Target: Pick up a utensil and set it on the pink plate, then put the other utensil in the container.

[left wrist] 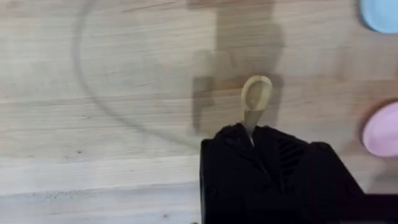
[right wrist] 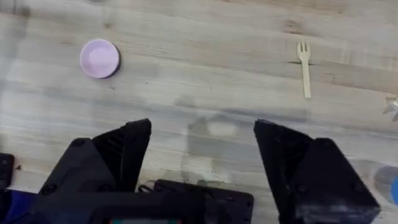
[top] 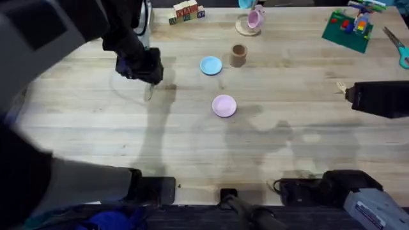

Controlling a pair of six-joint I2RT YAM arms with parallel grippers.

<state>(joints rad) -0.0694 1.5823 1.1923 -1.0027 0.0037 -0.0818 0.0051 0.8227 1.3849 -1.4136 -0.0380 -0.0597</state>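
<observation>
My left gripper (top: 148, 76) is over the left part of the table, shut on the handle of the utensil (left wrist: 256, 93), a pale wooden spoon. Its rounded bowl sticks out past the fingertips (left wrist: 252, 134) and hangs over the wood (top: 148, 94). The pink plate (top: 223, 105) lies near the table's middle, well to the right of that gripper, and also appears in both wrist views (left wrist: 382, 129) (right wrist: 99, 58). The other utensil (right wrist: 304, 59), a slim wooden fork, lies flat on the table ahead of my open right gripper (right wrist: 202, 155), which holds nothing. The tan container (top: 238, 55) stands upright behind the pink plate.
A light-blue plate (top: 211, 65) sits just left of the container. A pink mug (top: 255, 18) on a coaster, wooden blocks (top: 186, 11), a green toy board (top: 348, 27) and scissors (top: 399, 45) line the far edge. The right arm (top: 380, 99) hovers at the right side.
</observation>
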